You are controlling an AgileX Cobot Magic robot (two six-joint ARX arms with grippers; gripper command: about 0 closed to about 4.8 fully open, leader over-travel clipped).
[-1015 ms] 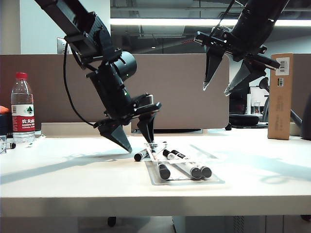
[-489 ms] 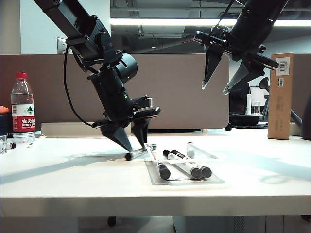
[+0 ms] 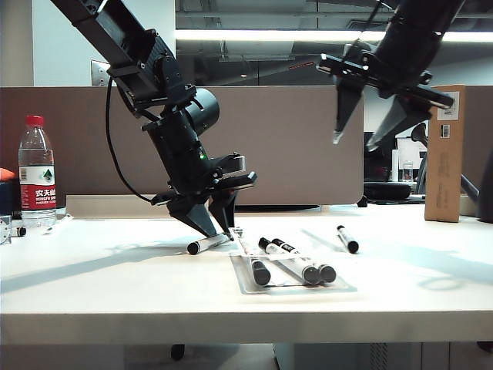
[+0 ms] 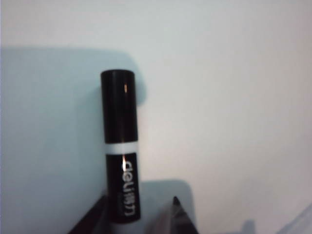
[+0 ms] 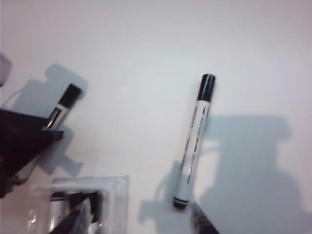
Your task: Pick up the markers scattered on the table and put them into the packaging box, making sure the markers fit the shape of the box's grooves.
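The left tool (image 3: 215, 230), down on the counter (image 3: 115, 277) with jaws narrowed about a marker (image 3: 206, 244) just left of the packaging box (image 3: 339, 287), may pinch off-centre and roll it away, while the right tool (image 3: 357, 142) hangs wide open and empty, high at the right.

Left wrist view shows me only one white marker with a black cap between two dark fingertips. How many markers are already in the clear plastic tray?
Observer: Three black-capped white markers lie in the clear plastic tray, just right of the left gripper.
Operator: Is any other marker loose?
Observer: One loose marker, on the white table right of the tray.
Operator: Where is the right gripper?
Observer: The right gripper is raised high above that marker, jaws open.
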